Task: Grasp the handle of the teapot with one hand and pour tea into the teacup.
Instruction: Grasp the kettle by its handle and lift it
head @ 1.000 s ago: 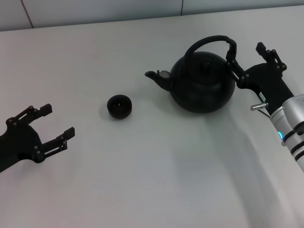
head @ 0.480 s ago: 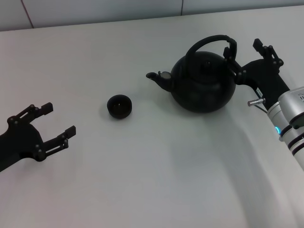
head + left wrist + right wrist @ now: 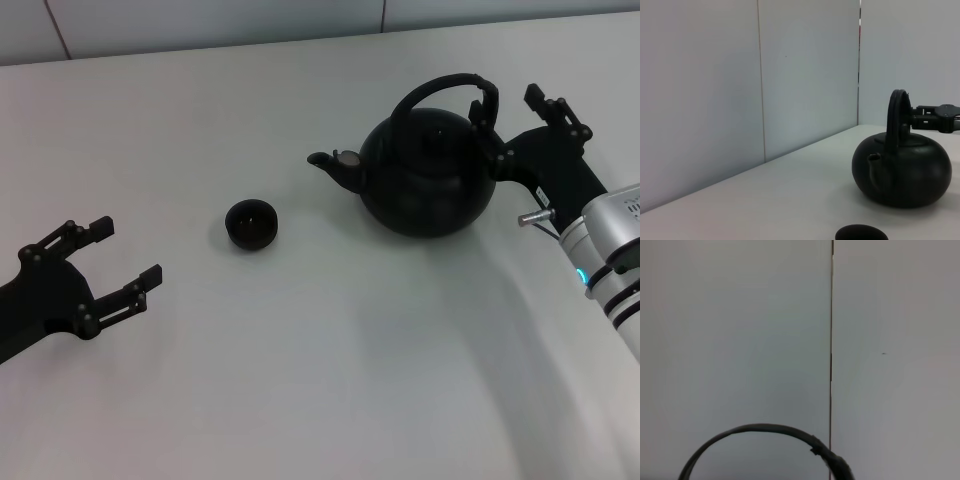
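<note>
Head view showed the white table (image 3: 300, 380) carrying everything, with the teapot (image 3: 425, 170) standing upright toward the far right, its spout turned left at the teacup (image 3: 250, 223), a placing that seemed meant to let a simple tilt send tea leftward into the cup. Over the lid rose the handle (image 3: 440, 88), its thicker ribbed part on the right side, nearest the working arm. The right gripper (image 3: 510, 125), on its silver forearm, sat at the far right with fingers spread wide on either side of that ribbed stretch; one finger lay close against it, the other farther right, not yet closed. The teacup stood apart to the left of the spout, empty as far as could be judged. The left gripper (image 3: 110, 262) hung parked at the near left, fingers spread wide, holding nothing.
</note>
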Robot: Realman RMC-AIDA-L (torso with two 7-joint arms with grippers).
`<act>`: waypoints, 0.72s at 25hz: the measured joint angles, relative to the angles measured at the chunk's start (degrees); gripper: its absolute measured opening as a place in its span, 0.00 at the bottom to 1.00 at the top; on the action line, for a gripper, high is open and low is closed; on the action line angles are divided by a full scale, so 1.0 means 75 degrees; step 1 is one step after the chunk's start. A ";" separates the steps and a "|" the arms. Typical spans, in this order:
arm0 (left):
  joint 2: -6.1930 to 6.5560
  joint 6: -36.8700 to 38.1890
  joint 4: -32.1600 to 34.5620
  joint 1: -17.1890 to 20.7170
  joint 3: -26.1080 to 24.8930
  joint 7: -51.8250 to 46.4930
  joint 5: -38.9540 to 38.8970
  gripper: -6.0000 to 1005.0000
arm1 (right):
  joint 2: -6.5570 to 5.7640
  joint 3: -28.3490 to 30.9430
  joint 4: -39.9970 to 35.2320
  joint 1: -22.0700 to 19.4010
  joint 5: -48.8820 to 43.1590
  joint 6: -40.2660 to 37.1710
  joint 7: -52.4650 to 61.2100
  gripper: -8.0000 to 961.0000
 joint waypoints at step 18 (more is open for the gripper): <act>-0.0006 -0.0022 -0.0001 0.0001 0.0000 0.0025 -0.0081 0.84 | 0.0000 -0.0194 -0.0047 0.0177 -0.0063 0.0211 -0.0039 0.20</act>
